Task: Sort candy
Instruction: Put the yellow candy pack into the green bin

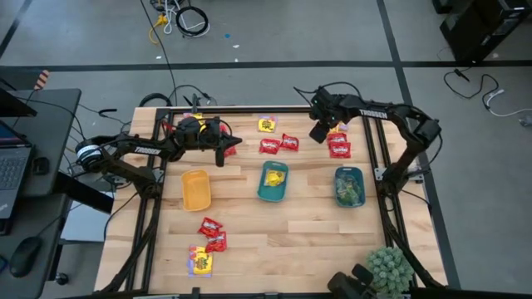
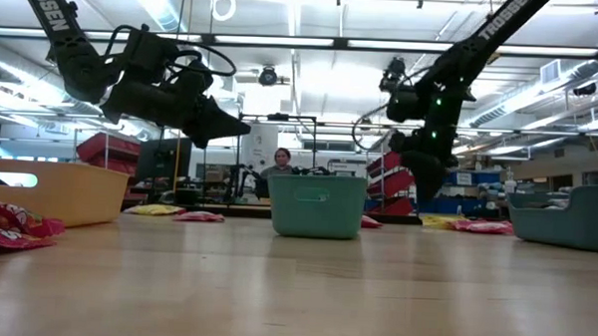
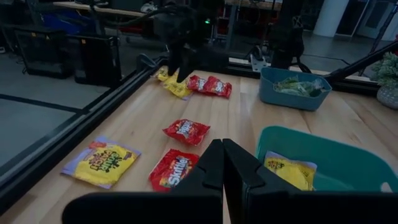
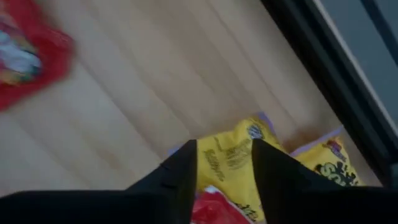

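Observation:
My right gripper (image 1: 319, 133) (image 4: 222, 144) points down, open, over a heap of candy at the far right: yellow packets (image 1: 337, 129) and red ones (image 1: 339, 149). One yellow packet (image 4: 227, 160) shows in the gap between its fingers, beside another yellow (image 4: 329, 163) and a red one (image 4: 214, 210). My left gripper (image 1: 220, 154) (image 3: 222, 149) hangs shut above the far left, holding nothing. More candy lies flat on the table: a yellow packet (image 1: 266, 124), two red ones (image 1: 279, 144), and red and yellow ones (image 1: 208, 245) near the front left. My right gripper has its fingers (image 4: 183, 171) on either side of a yellow packet's middle (image 4: 227, 160), coming from above. I cannot tell whether they touch it or whether it lies on the heap below them.
Three trays stand in a row mid-table: a yellow-orange one (image 1: 184, 189), a teal one (image 1: 263, 188) with a yellow packet inside, and a blue-green one (image 1: 337, 188) with green packets. A spiky plant (image 1: 389, 267) stands at the near right corner. A black frame rail (image 4: 348, 81) runs beside the heap.

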Motion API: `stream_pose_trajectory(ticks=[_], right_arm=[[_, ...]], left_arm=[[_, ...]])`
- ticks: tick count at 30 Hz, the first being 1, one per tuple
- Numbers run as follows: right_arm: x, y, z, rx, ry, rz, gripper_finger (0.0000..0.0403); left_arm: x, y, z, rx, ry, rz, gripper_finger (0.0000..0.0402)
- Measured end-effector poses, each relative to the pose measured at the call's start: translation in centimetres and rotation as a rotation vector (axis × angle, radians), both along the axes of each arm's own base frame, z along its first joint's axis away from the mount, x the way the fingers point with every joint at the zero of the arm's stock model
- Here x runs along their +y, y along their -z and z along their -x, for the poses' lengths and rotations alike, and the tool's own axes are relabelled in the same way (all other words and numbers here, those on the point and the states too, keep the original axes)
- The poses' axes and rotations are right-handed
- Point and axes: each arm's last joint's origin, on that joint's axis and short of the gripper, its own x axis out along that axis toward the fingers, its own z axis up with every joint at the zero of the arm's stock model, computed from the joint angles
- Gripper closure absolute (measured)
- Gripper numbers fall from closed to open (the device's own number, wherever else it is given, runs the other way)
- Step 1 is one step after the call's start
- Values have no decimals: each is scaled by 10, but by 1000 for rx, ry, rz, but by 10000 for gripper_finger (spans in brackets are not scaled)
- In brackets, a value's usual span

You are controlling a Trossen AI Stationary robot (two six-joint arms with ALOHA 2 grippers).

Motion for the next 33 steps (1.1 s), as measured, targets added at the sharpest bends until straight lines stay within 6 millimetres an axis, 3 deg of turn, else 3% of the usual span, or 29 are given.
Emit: stream_pose_trajectory(ticks=[4,7,10,14,19,25,33], right_arm=[[-7,17,2,49,-25,-36,236],[-10,28,2,77,-27,-54,247],[-11,32,1,98,-30,-52,291],[-7,26,-2,96,-61,-23,384],[4,6,-12,71,-99,-2,397],[43,-38,-47,-43,-184,11,402],[124,-92,-107,-260,-316,-72,402]], left_arm=[[0,1,0,8,0,5,402],[0,1,0,8,0,5,401],[0,1,0,8,0,4,401],[0,1,0,9,-4,2,401],[0,1,0,9,-7,2,401],[0,1,0,10,-19,0,401],[1,1,0,11,-31,-2,401]])
